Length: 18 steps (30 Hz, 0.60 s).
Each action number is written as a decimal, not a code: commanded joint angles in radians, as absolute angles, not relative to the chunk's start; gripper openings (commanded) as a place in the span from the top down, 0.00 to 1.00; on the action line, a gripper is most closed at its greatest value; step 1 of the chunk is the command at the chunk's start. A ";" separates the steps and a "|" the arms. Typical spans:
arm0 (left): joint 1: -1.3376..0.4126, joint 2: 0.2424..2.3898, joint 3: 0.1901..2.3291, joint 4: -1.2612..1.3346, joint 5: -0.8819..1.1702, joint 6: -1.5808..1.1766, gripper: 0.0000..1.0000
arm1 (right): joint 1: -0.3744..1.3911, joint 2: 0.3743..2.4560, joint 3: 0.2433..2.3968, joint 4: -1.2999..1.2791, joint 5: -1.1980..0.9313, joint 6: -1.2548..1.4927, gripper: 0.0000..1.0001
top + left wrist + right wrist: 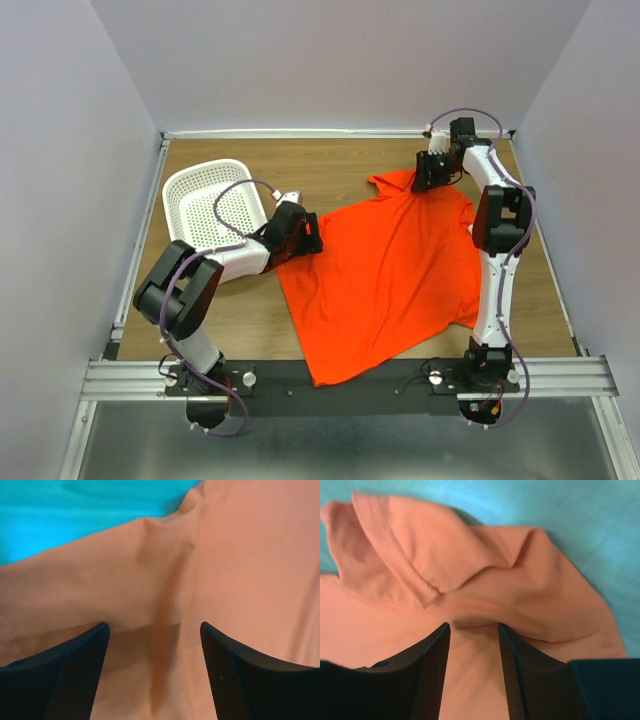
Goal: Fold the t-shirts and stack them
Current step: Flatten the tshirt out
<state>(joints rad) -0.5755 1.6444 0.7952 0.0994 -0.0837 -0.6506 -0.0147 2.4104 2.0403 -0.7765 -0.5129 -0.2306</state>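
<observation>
The left end effector [154,626] stands wide, just above the plain bright orange-red short-sleeved cloth t-shirt [385,270]. The right end effector [474,626] is narrower, with a raised fold at the shirt's far edge between its fingers; whether it grips cannot be told. The shirt lies spread on the brown wooden desk [340,165], near a white perforated plastic basket [205,195].

White perforated basket [195,200] sits far left on the wooden desk [335,165]; aluminium rail [130,378] runs along its near edge; pale walls [350,60] enclose three sides.
</observation>
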 commanded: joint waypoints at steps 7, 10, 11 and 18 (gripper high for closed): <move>-0.450 1.834 1.018 0.002 -0.138 -0.575 0.18 | -0.028 2.605 2.319 -0.778 -0.339 -0.064 0.49; -0.414 1.896 1.115 -0.058 -0.138 -0.551 0.18 | -0.035 2.611 2.342 -0.769 -0.301 -0.041 0.49; -0.397 1.907 1.150 -0.073 -0.138 -0.543 0.18 | -0.044 2.609 2.341 -0.765 -0.292 -0.037 0.49; -0.382 1.933 1.249 -0.100 -0.118 -0.476 0.18 | -0.095 2.556 2.264 -0.747 -0.337 -0.095 0.48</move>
